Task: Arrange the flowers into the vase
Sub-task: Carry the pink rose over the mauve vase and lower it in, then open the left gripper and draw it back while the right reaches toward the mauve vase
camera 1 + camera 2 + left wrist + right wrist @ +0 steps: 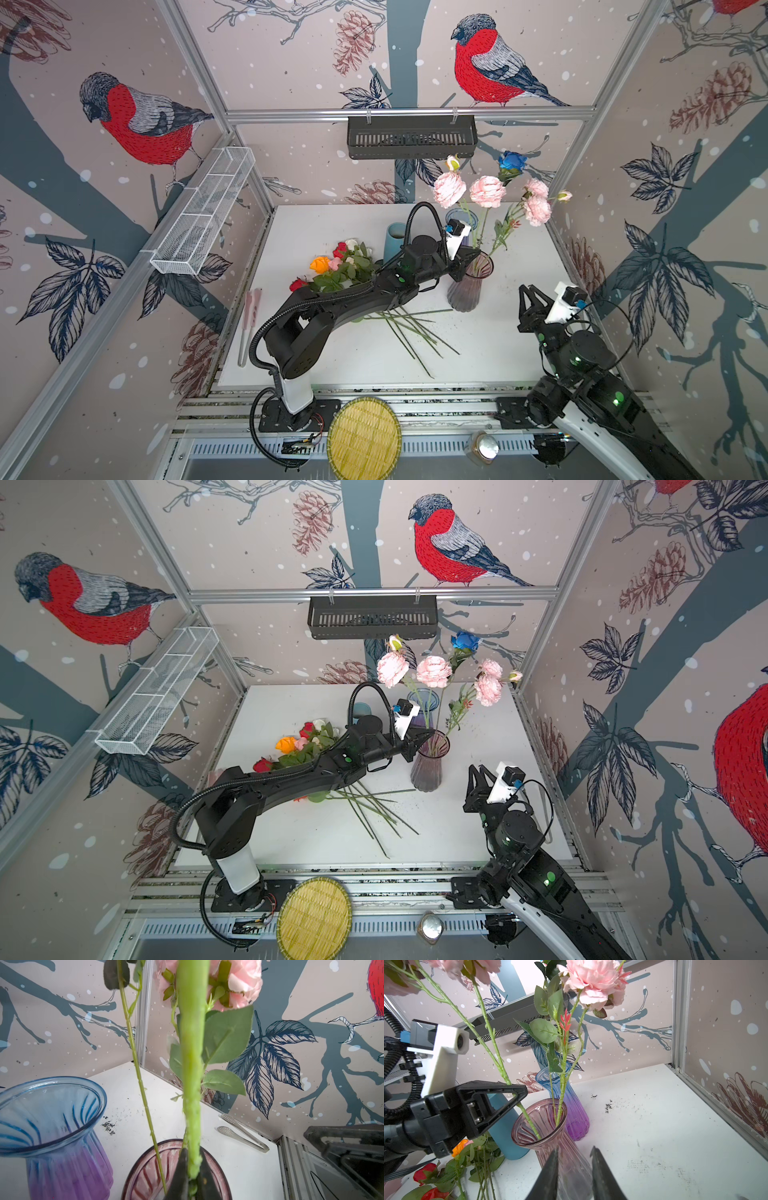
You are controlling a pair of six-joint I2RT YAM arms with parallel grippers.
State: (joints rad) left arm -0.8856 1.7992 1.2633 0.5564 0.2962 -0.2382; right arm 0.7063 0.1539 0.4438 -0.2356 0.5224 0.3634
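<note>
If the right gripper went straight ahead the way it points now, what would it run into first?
Most likely the pink glass vase: in the right wrist view it stands directly beyond the right gripper, whose open jaws frame its body. How far apart they are is unclear.

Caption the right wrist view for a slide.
Left gripper holds a pink carnation stem over the pink vase; roses lie alongside.
</note>
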